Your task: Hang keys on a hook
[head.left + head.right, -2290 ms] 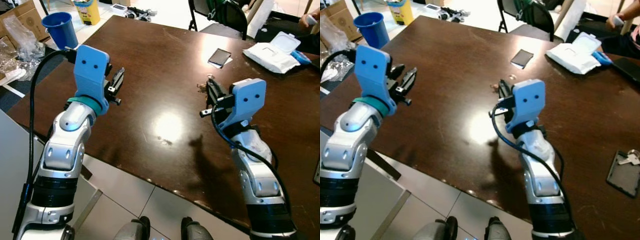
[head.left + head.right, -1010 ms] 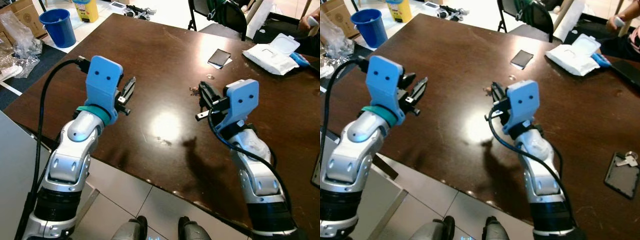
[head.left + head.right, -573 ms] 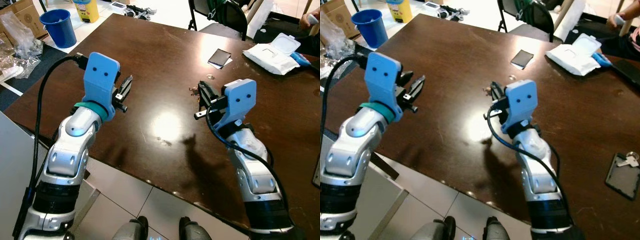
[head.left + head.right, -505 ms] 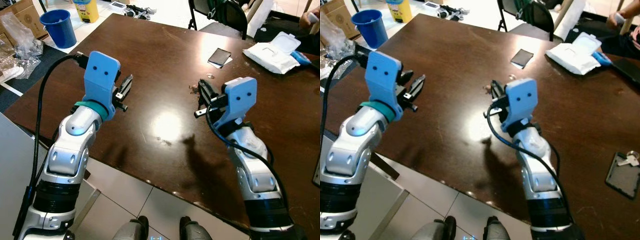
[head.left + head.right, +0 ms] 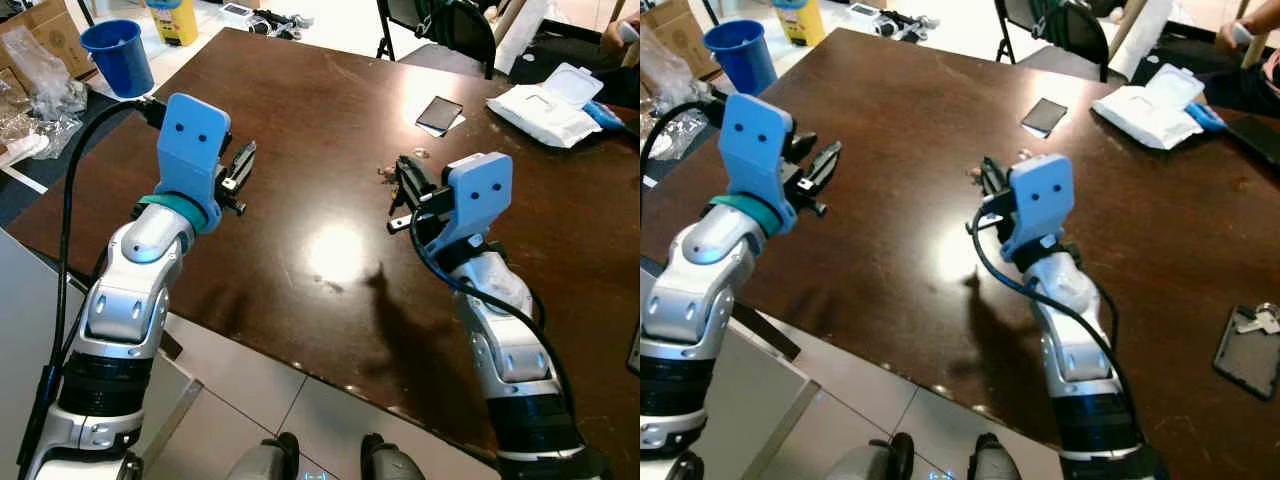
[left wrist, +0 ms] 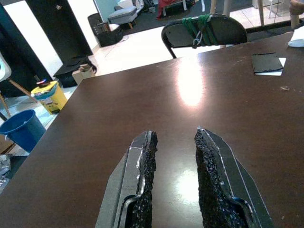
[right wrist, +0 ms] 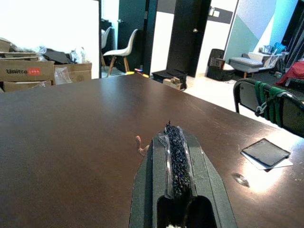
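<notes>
I hold the left gripper [image 6: 173, 183] spread and the right gripper [image 7: 174, 156] pressed together, the left empty, the right holding a small copper-brown hook, over the dark brown wooden table [image 5: 300, 120]. The small silver keys [image 5: 1260, 318] lie far right on a dark flat tray [image 5: 1245, 351]. Probably light, stiff, slippery metal; I'd pinch at the ring.

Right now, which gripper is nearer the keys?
Right. The right gripper hovers mid-table, well short of the keys near the table's right edge; the left gripper is farther, over the left side.
</notes>
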